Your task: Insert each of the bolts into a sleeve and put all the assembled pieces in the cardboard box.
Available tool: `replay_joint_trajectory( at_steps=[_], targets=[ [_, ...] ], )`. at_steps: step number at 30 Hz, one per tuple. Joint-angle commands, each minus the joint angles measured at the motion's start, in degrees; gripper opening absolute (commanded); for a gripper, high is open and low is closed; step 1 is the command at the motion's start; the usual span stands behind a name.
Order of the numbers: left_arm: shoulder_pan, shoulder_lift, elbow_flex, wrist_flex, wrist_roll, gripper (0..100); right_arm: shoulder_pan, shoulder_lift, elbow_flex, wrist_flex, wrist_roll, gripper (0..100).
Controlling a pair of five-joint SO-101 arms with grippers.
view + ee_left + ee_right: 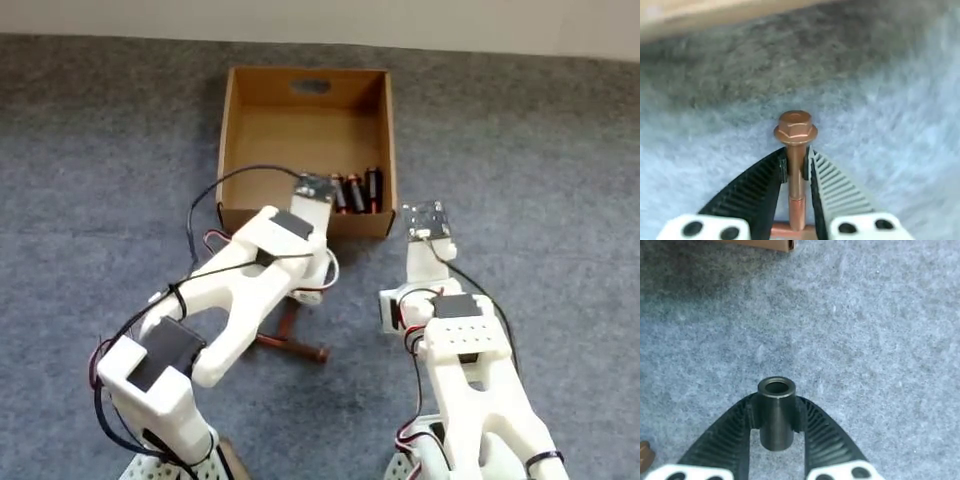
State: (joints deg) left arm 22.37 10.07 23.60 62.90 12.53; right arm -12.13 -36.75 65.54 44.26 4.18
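Grey carpet (90,150) w/ pale strip (500,25) along far edge

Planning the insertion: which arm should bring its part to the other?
Left, probably: the left end effector grips the bolt by its shank, while the right end effector holds the sleeve with its open bore exposed.

We record a copper bolt (795,131) with a flanged hex head, clamped by its shank in the left gripper (796,159). A black sleeve (776,420), bore exposed, is clamped in the right gripper (776,405). A second bolt (295,348) lies flat outside the cardboard box (228,150). The box is open-topped, with assembled pieces (357,192) in its near right corner.
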Motion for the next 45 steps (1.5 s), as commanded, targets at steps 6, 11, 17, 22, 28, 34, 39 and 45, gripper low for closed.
replay_joint_trajectory(
  at_steps=[6,11,17,22,28,34,39,45],
  targets=[
    [-3.21,-1.63,-1.63,1.67,-7.03,13,0.66,-0.13,-0.48,-1.01,0.35,0.6],
    [-5.76,-1.63,-0.75,1.32,3.08,28,0.66,-0.13,-0.48,-1.01,0.35,0.6],
    [-5.76,-1.63,-0.4,0.53,-0.79,28,0.66,-0.13,-0.48,-1.01,0.35,0.6],
    [-6.2,-1.54,-0.13,-2.99,-1.58,28,0.66,-0.13,-0.48,-1.01,0.35,0.6],
    [-5.76,-1.63,3.82,-9.58,-1.58,17,0.66,-0.13,-0.4,-1.01,0.35,0.6],
    [-5.76,-1.63,3.82,-8.09,-1.58,14,0.66,-0.13,-0.4,-1.01,0.35,0.6],
    [-5.76,-2.15,3.91,-8.09,-1.58,14,0.66,-0.13,-0.4,-1.01,0.35,0.6],
    [-5.67,-2.33,3.65,-8.18,-1.58,7,0.66,-0.13,-0.4,-1.01,0.35,0.6]
  ],
)
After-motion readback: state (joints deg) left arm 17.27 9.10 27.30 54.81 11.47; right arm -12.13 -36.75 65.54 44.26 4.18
